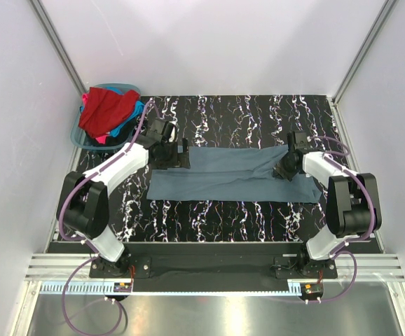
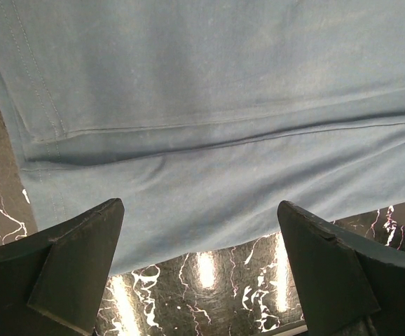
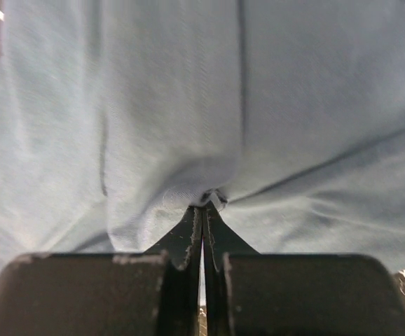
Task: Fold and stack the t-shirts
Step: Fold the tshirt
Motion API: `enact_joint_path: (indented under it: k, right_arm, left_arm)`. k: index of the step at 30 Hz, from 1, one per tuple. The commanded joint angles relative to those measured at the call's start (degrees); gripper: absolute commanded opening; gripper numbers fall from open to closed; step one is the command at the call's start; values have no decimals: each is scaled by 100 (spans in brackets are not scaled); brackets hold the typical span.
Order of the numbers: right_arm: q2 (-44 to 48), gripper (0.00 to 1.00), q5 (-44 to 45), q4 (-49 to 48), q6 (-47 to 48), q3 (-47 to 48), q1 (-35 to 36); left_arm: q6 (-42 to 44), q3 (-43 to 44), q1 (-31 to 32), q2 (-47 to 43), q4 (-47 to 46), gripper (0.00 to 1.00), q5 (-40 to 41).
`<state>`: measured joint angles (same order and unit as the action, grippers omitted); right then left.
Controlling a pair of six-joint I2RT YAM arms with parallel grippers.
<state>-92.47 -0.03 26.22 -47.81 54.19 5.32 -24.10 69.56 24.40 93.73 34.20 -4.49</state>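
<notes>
A slate grey-blue t-shirt (image 1: pixel 223 175) lies folded lengthwise across the middle of the black marbled table (image 1: pixel 258 112). My left gripper (image 1: pixel 171 152) hovers over its left end, jaws wide open and empty; the left wrist view shows the shirt's hem (image 2: pixel 209 140) between the fingers (image 2: pixel 76 259). My right gripper (image 1: pixel 286 168) is at the shirt's right end, shut on a pinch of the cloth (image 3: pixel 206 196). Red, bright blue and pink t-shirts (image 1: pixel 108 112) are piled in the basket at the back left.
A teal-blue plastic basket (image 1: pixel 78 134) stands at the back left corner beside the left wall. White walls close in the table on three sides. The arms' bases are at the near edge.
</notes>
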Motion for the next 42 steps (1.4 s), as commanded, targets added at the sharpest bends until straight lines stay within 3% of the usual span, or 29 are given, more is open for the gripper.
enact_joint_path:
  k: [1,7,19,21,24,26,27,32,42]
  right_arm:
    - [-35,0,179,-240,211,328,65]
    - [-87,0,100,-293,386,601,65]
    - [-1142,0,-418,-556,782,1541,118]
    - [-1037,14,-523,-556,940,1787,144]
    - [-713,48,-506,-258,975,2007,136]
    - [-371,57,-506,-152,888,1868,136]
    - [-273,65,-506,-109,844,1797,136]
    - [0,65,-428,94,580,1271,223]
    - [-465,60,161,490,545,1172,373]
  left_arm:
    - [-42,-30,29,-276,-203,99,-105]
    - [-51,-162,29,-373,-238,99,-87]
    - [-113,-452,29,-514,-413,99,-105]
    - [-122,-487,29,-549,-440,99,-113]
    - [-122,-505,29,-549,-466,99,-140]
    - [-130,-496,29,-540,-510,99,-166]
    - [-122,-496,29,-532,-536,99,-175]
    - [-86,-461,38,-453,-563,99,-280]
    - [-60,-487,29,-488,-554,99,-254]
